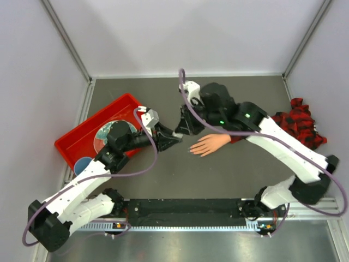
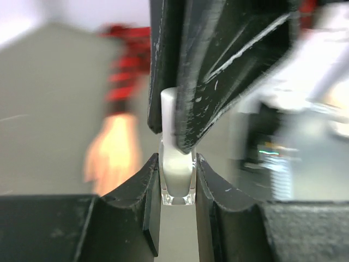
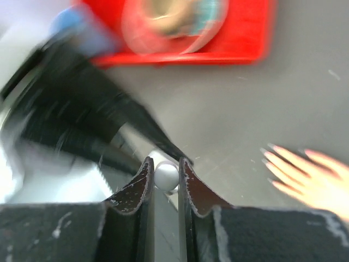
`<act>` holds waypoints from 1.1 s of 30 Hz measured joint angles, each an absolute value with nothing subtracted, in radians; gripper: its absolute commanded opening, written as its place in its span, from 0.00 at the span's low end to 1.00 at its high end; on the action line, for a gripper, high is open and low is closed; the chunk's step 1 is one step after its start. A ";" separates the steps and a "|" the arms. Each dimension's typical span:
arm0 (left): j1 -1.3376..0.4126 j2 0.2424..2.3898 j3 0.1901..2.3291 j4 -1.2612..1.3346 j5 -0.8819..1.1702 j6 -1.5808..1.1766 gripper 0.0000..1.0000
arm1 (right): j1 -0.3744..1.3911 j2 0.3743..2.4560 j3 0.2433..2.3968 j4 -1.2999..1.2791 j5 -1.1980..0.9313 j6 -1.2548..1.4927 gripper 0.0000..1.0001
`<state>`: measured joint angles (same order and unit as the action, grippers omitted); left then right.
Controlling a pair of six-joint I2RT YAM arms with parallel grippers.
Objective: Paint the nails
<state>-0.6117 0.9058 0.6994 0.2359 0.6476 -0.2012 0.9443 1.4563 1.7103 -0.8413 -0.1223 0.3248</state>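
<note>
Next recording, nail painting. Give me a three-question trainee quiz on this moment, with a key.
1. Fill in: the fingers of the fake hand point toward the ____ arm.
2. True or false: the left gripper is shut on the body of the small clear bottle.
3. What is the right gripper pinching?
A) the fake hand's thumb
B) the bottle's white cap
C) one finger of the left gripper

Key: 1 left; 2 true; 3 B.
</note>
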 measured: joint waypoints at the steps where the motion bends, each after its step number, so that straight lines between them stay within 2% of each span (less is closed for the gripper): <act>1: -0.612 0.902 0.699 0.257 0.725 -0.251 0.00 | 0.944 1.395 1.650 -0.807 -0.197 0.269 0.00; 3: -0.617 0.904 0.691 0.412 0.896 -0.416 0.00 | 0.944 1.288 1.567 -0.739 -0.335 0.187 0.00; 7: -0.630 0.918 0.686 0.717 1.055 -0.676 0.00 | 0.960 1.205 1.539 -0.651 -0.537 0.089 0.00; 10: -0.628 0.891 0.701 0.647 1.074 -0.649 0.00 | 0.965 1.214 1.539 -0.628 -0.587 0.060 0.00; 14: -0.625 0.837 0.762 0.313 0.945 -0.411 0.00 | 0.959 1.257 1.574 -0.660 -0.517 0.087 0.51; 16: -0.630 0.833 0.801 0.216 0.829 -0.306 0.00 | 0.959 1.298 1.629 -0.692 -0.419 0.121 0.63; 21: -0.632 0.837 0.823 0.121 0.572 -0.118 0.00 | 0.959 1.423 1.777 -0.805 -0.084 0.291 0.65; 24: -0.633 0.852 0.808 0.117 0.450 -0.043 0.00 | 0.960 1.488 1.855 -0.869 0.052 0.392 0.61; 27: -0.633 0.867 0.787 0.120 0.380 0.007 0.00 | 0.963 1.528 1.897 -0.907 0.126 0.459 0.55; 29: -0.633 0.880 0.783 0.120 0.356 0.028 0.00 | 0.966 1.561 1.935 -0.930 0.156 0.492 0.45; 33: -0.634 0.908 0.783 0.125 0.327 0.053 0.00 | 0.968 1.616 1.985 -0.946 0.176 0.527 0.42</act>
<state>-0.6342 0.9077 0.7830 0.1253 0.3267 0.0528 0.9676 1.6157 1.9850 -0.9463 0.1757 0.5266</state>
